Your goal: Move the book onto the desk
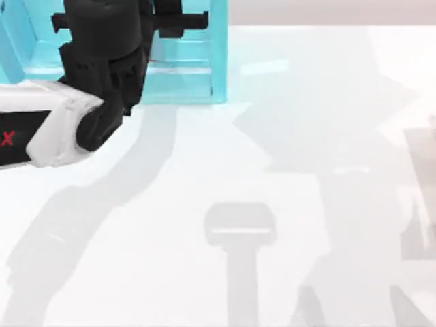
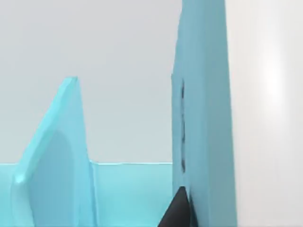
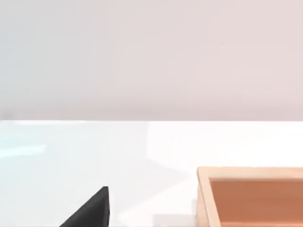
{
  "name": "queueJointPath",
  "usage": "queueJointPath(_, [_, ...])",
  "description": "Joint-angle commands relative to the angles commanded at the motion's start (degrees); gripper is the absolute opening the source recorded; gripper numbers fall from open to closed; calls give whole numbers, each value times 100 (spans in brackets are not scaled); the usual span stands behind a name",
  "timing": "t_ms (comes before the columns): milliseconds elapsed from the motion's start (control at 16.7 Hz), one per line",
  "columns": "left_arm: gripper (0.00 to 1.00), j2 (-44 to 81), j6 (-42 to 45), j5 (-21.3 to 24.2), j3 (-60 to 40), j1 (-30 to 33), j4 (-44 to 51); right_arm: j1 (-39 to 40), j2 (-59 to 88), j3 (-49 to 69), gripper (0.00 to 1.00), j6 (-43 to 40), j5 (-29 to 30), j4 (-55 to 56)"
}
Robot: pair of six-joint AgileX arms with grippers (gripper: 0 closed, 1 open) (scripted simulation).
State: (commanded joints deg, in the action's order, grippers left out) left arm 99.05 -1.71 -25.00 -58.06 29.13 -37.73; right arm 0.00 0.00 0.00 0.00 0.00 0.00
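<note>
My left arm reaches from the left edge of the top view into the teal shelf unit (image 1: 218, 61) at the back left. Its black gripper (image 1: 182, 20) is inside the right-hand compartment. Just below it lies a pale band with a thin red line, which looks like the book's (image 1: 180, 69) page edge. In the left wrist view a black fingertip (image 2: 179, 210) sits against a tall teal slab (image 2: 203, 123); I cannot tell whether that slab is book cover or shelf wall. The glossy white desk (image 1: 272, 204) spreads in front of the shelf. A black fingertip (image 3: 92, 210) of my right gripper hovers above the desk (image 3: 142, 146).
An open wooden box (image 3: 251, 194) stands on the desk close to my right gripper. Teal dividers (image 2: 57, 161) split the shelf into compartments. Arm shadows cross the middle and right of the desk.
</note>
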Motion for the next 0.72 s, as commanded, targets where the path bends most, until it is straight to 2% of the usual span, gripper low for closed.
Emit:
queueJointPath(180, [0,-1363,-26,-262,475,251,705,0,0,0,100,0,0,0])
queueJointPath(360, [0,-2198,-53,-543,960,516,1326,0,0,0,100,0,0,0])
queueJointPath(720, [0,-2488,-69,-693,1200,657,1595,0,0,0,100,0,0,0])
